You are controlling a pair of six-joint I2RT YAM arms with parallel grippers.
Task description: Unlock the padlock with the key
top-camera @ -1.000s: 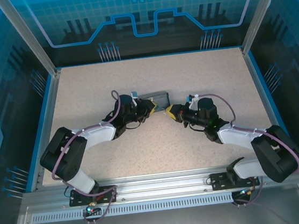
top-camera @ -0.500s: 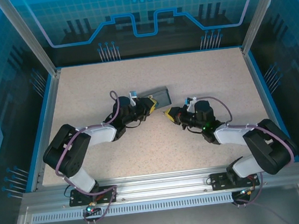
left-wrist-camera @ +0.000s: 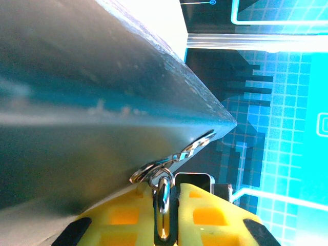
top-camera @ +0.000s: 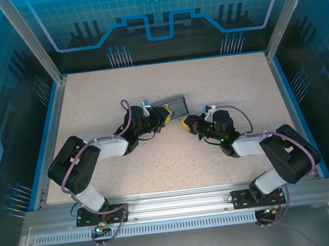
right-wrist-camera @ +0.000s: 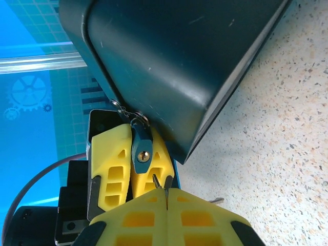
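The padlock (right-wrist-camera: pixel 143 151), a small blue-grey body with a brass keyhole, hangs from the hasp of the dark box (right-wrist-camera: pixel 174 61). My left gripper (left-wrist-camera: pixel 171 187) is shut on it, yellow fingers (right-wrist-camera: pixel 108 164) on either side, and its silvery shackle (left-wrist-camera: pixel 163 192) shows between them. The right gripper (right-wrist-camera: pixel 167 197) is shut on the key (right-wrist-camera: pixel 157 182). The key's thin dark tip sticks out just below the keyhole, a little apart from it. In the top view the left gripper (top-camera: pixel 167 116) and the right gripper (top-camera: pixel 184 122) nearly meet beside the box (top-camera: pixel 175 104).
The box is held tilted above the speckled table (right-wrist-camera: pixel 277 133), with one end raised at the left gripper. A small metal piece (right-wrist-camera: pixel 217 201) pokes out by the right finger, well above the table. Blue walls ring the table (top-camera: pixel 218 75).
The left gripper turned and tilted the box's near end a second ago. The right arm drew in, bringing its gripper slightly closer to the padlock.
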